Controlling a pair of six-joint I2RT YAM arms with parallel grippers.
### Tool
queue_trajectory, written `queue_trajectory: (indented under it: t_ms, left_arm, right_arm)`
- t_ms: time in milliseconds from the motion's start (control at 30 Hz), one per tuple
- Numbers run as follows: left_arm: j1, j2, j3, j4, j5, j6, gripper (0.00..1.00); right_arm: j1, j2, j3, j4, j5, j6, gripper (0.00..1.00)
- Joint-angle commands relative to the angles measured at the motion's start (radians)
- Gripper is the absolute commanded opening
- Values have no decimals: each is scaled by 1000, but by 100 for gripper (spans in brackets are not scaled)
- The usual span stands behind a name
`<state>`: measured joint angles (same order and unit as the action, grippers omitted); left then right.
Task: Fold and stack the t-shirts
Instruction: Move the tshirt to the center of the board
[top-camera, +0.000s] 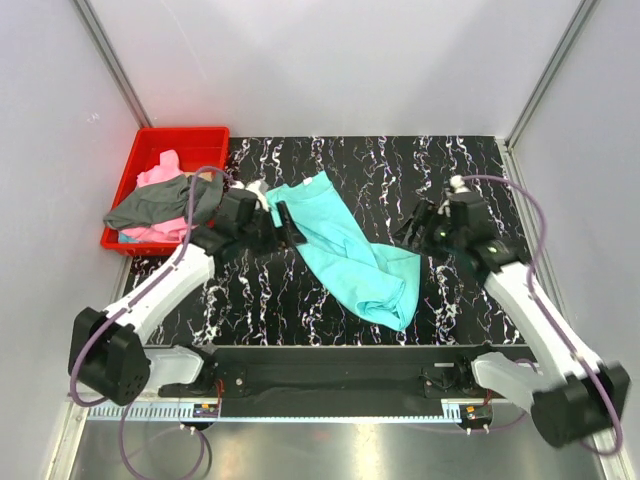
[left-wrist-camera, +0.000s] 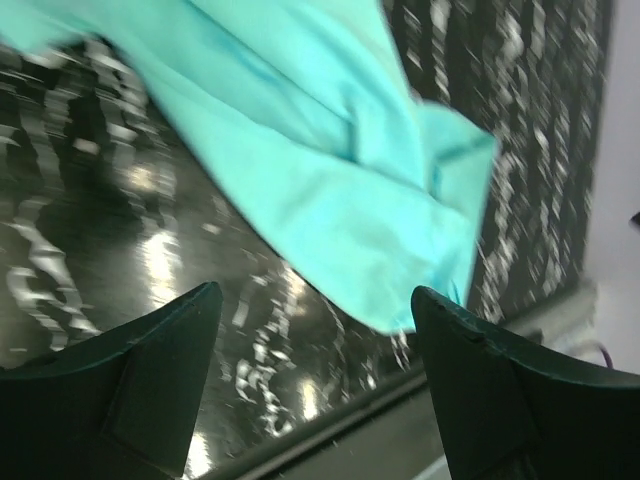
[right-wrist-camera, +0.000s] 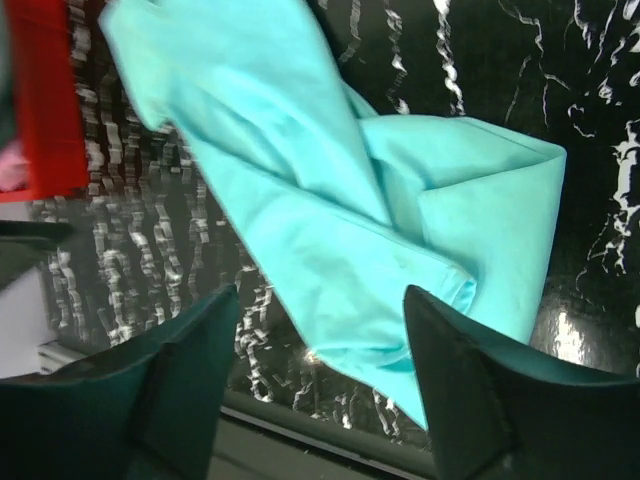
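The teal t-shirt (top-camera: 350, 250) lies crumpled in a long diagonal heap on the black marbled table (top-camera: 470, 300). It also shows in the left wrist view (left-wrist-camera: 330, 170) and the right wrist view (right-wrist-camera: 330, 210). The pink t-shirt (top-camera: 160, 176) and the dark grey t-shirt (top-camera: 160, 205) lie bunched in the red bin (top-camera: 190, 137), the grey one draped over its rim. My left gripper (top-camera: 286, 224) is open and empty at the teal shirt's left edge. My right gripper (top-camera: 413, 226) is open and empty just right of the shirt.
The red bin stands at the table's far left corner. Grey walls enclose the table on three sides. A black rail (top-camera: 330, 355) runs along the near edge between the arm bases.
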<state>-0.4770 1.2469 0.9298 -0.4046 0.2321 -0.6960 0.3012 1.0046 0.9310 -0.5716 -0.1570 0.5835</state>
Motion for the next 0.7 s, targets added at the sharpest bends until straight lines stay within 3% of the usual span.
queue_trajectory:
  t_ms: [0,100,233,400,667]
  left_arm:
    - [101,83,67,-74,-94,56,81]
    - [166,137,57,-28,-88,36,80]
    - [196,248,95,12,-100,18,79]
    - [202,356,155,39,-142,-3,71]
    - [241,466,214,105,-217,-22,68]
  right_arm:
    - [6,152,-21,137,-30,-17,72]
    - [6,252,-50,171,-35,-17,65]
    - [4,318,-121,202,-72,4,64]
    - [4,289,-225,213,-44,33,65]
    - [4,213,-302,219,-38,75,69]
